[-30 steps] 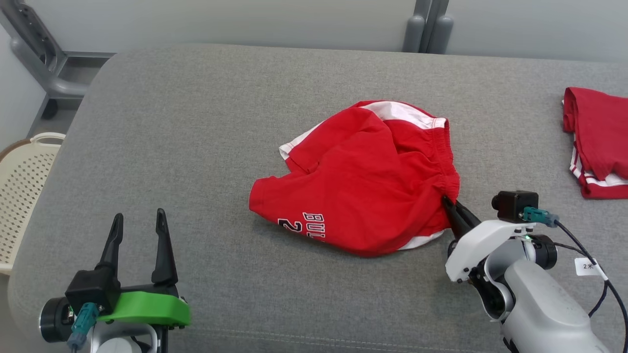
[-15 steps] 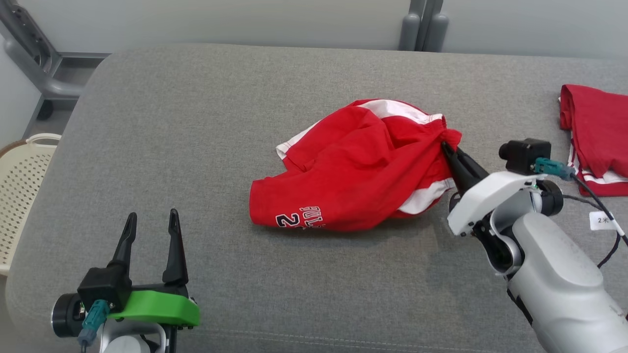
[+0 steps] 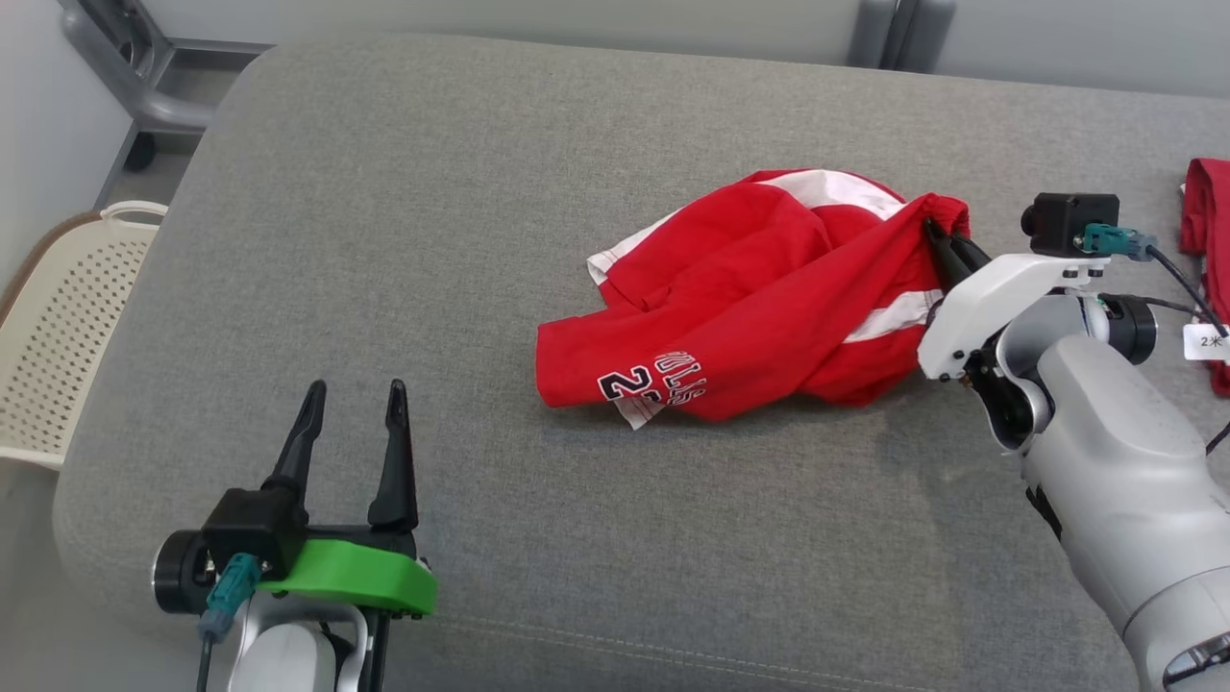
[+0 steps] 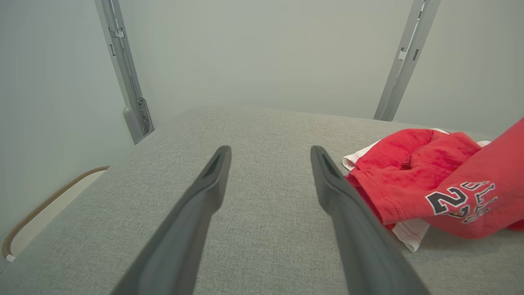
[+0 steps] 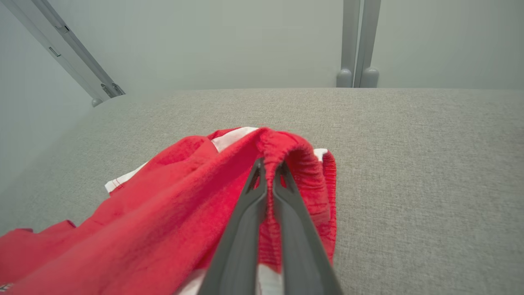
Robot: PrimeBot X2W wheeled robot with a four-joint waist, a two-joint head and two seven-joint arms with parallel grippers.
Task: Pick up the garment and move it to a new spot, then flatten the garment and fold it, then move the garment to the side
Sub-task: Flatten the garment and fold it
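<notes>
Off the left edge of the grey padded table (image 3: pixel 404 173) sits a pale perforated basket (image 3: pixel 58 327), well clear of the work. Nearer me, the left tool (image 3: pixel 356 386) hovers low over bare fabric with its fingers spread wide, holding nothing. Mid-table lies the garment (image 3: pixel 750 308) — red shorts with white trim, crumpled, the printed leg trailing left and resting on the surface. At its right end the right tool (image 3: pixel 934 229) has its fingers pressed together on a small bunch of the elastic waistband, lifted a little. That thin bite worries me: I'd guess the drag of the trailing cloth could pull the band free, or the heap could twist tighter as it travels. Further right another red cloth (image 3: pixel 1206 221) lies near the edge — carry too far that way and the two could tangle.
</notes>
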